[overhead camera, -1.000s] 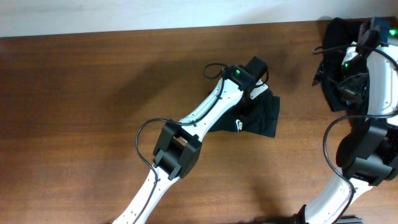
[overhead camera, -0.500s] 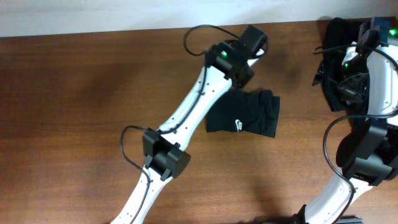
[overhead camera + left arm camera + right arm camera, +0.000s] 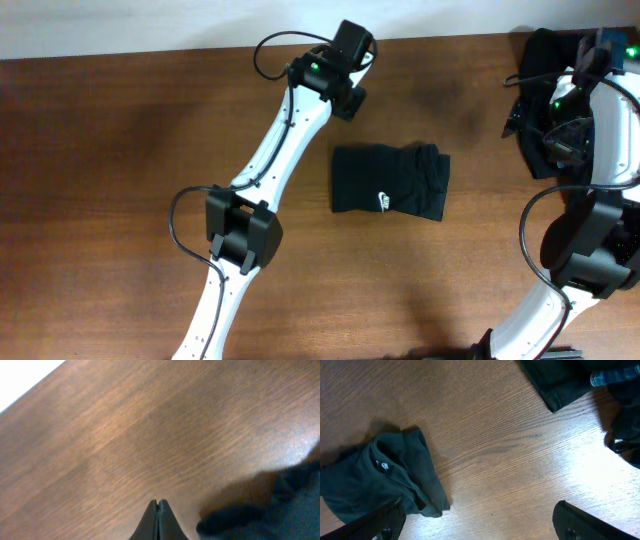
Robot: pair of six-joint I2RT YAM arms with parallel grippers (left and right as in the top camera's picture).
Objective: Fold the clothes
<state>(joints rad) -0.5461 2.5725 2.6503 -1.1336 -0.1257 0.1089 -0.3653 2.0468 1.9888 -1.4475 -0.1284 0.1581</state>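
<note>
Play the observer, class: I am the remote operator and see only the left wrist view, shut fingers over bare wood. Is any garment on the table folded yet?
Observer: Only partly. The overhead view shows a black garment lying as a rumpled, partly folded bundle on the table, clear of the left gripper.
Operator: Any marking on it?
Observer: A small white logo sits near the edge closest to the robot.
Operator: And the other arm?
Observer: The right gripper is open and holds nothing.
Operator: Anything left to fold?
Observer: More black clothes lie heaped at the far right corner.

Clothes pile (image 3: 538, 60) perhaps half behind right arm (image 3: 612, 120)
</note>
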